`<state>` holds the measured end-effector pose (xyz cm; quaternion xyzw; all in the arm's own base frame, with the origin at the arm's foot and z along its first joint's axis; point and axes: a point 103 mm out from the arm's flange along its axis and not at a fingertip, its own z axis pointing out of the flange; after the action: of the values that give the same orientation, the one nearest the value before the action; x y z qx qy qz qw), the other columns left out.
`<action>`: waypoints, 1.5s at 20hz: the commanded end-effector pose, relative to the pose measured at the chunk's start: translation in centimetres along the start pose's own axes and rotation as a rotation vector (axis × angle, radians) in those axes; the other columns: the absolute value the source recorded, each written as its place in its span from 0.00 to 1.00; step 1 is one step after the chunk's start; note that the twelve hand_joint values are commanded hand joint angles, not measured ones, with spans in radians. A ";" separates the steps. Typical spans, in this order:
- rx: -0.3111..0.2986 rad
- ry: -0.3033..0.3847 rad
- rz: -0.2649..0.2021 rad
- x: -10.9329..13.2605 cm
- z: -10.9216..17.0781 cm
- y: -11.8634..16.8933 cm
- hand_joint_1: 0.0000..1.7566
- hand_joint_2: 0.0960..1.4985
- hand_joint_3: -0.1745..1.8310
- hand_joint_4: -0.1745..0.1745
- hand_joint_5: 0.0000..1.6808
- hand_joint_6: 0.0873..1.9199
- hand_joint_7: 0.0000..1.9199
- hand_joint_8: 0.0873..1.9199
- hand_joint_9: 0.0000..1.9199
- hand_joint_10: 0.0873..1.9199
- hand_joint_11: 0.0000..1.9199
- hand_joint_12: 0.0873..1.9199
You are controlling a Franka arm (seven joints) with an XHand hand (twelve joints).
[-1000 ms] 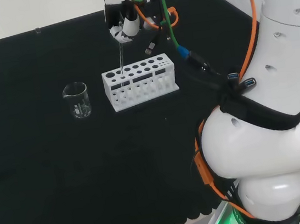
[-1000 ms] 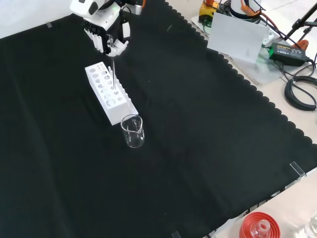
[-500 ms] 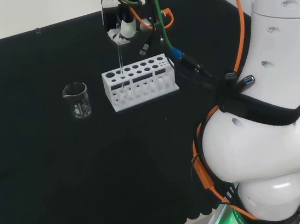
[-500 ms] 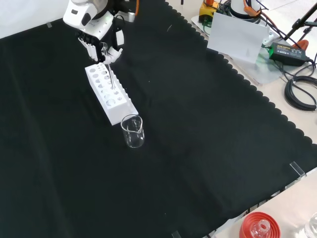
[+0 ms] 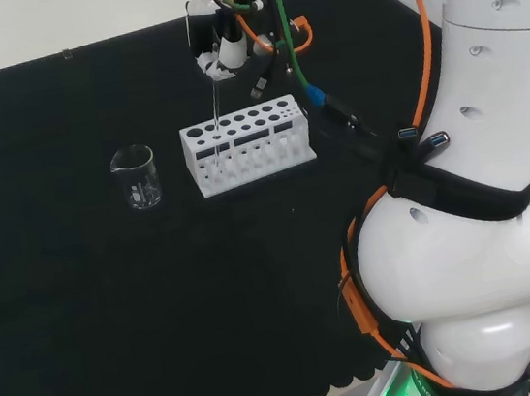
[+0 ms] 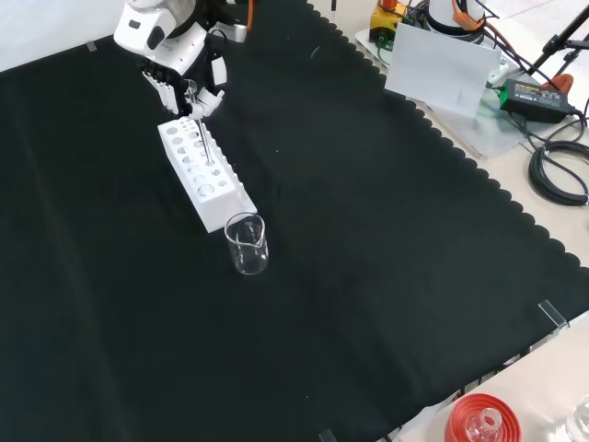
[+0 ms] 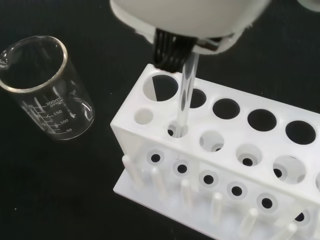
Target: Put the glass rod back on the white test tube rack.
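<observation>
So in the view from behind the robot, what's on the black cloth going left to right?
Glass beaker → white test tube rack, with the glass rod standing in its left end → the arm's big white links.

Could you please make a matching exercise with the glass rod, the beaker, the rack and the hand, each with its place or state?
Things:
1. glass rod
2. beaker
3. white test tube rack
4. hand

States:
A. empty, on the cloth left of the rack in the head view
B. lower end inside a small hole of the rack
C. above the rack, holding the rod's top
D. standing on the black cloth, holes facing up

Pairs: 1-B, 2-A, 3-D, 4-C
</observation>
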<state>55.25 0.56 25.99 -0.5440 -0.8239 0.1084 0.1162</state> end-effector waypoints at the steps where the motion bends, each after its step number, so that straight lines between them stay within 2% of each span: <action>1: 0.007 -0.003 -0.003 -0.3 0.3 0.1 0.75 0.35 0.51 0.00 0.70 0.44 0.64 0.44 0.90 0.25 0.84 0.35; 7: 0.025 -0.021 -0.013 -0.1 1.0 1.4 0.75 0.35 0.51 0.00 0.70 0.44 0.64 0.44 0.90 0.25 0.84 0.35; 14: 0.028 -0.025 -0.018 0.4 0.9 1.6 0.75 0.35 0.51 0.00 0.70 0.44 0.64 0.44 0.90 0.25 0.84 0.35; 17: 0.012 -0.009 -0.023 0.5 0.5 1.4 0.75 0.35 0.51 0.00 0.70 0.44 0.64 0.44 0.90 0.25 0.84 0.35; 19: 0.001 0.006 -0.029 0.4 0.7 1.3 0.74 0.39 0.47 0.00 0.68 0.44 0.63 0.44 0.90 0.24 0.85 0.34; 22: 0.011 0.030 -0.035 0.2 0.4 1.0 0.72 0.53 0.29 0.00 0.66 0.42 0.61 0.40 0.88 0.22 0.87 0.30; 23: 0.013 0.029 -0.036 0.2 0.2 0.9 0.72 0.50 0.29 0.00 0.61 0.43 0.60 0.38 0.88 0.19 0.88 0.27; 26: 0.019 0.040 -0.036 0.2 -0.2 0.8 0.73 0.31 0.45 0.00 0.46 0.45 0.54 0.36 0.90 0.09 0.92 0.21; 30: 0.025 0.057 -0.035 0.3 -0.6 0.7 0.72 0.22 0.51 0.00 0.33 0.43 0.50 0.35 0.93 0.03 0.97 0.19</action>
<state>55.95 1.05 26.02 -0.5309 -0.8294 0.1039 0.1396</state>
